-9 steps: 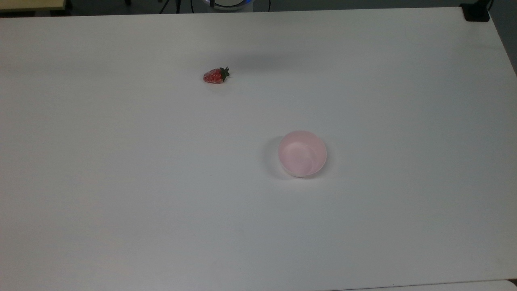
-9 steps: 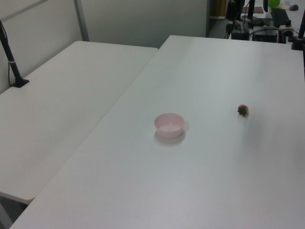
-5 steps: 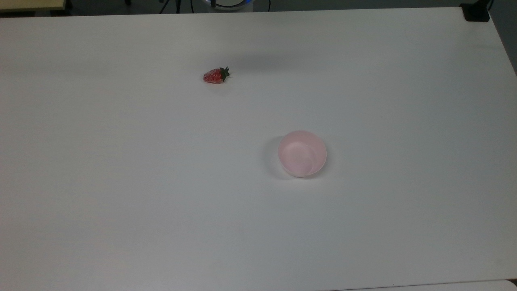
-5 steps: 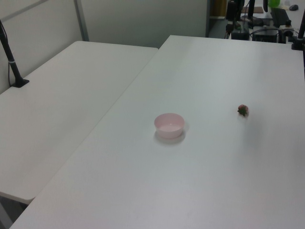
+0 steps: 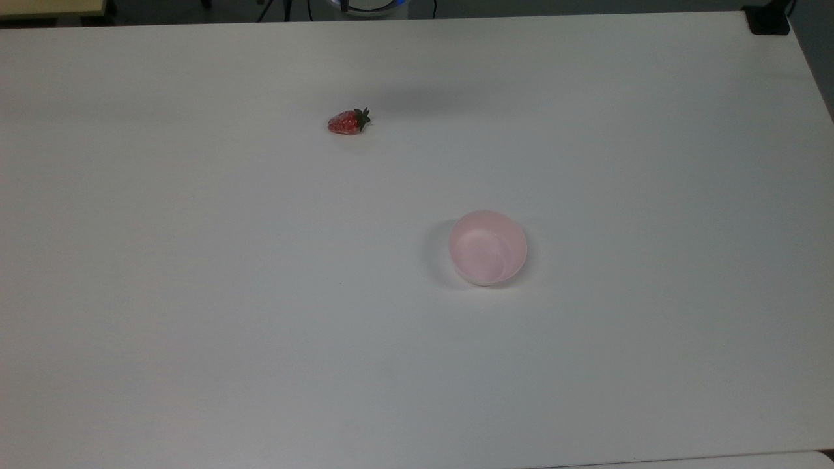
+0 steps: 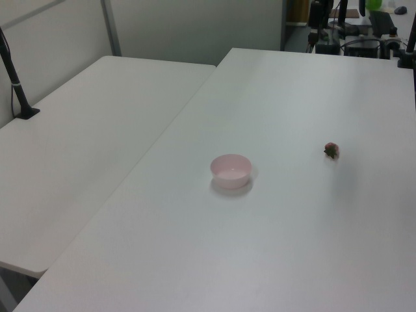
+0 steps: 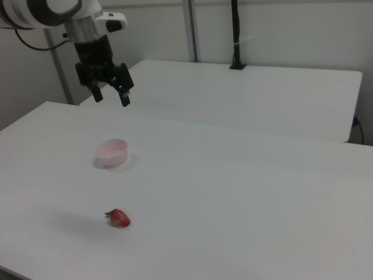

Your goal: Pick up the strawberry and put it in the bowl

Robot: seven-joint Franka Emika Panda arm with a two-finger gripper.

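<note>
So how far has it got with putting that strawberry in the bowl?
Nothing is done yet. The strawberry lies on the white table, apart from the empty pink bowl. The pincer hangs open in the air, holding nothing. Reaching, grasping, carrying and dropping all remain.

White table [image 5: 195, 293] forms the work surface. A second white table [image 6: 78, 130] stands just beside it, edge to edge, on the left view's left. A black post [image 6: 14, 78] with a cable is clamped at that second table's far edge. Grey partition panels [image 7: 291, 35] stand behind.
</note>
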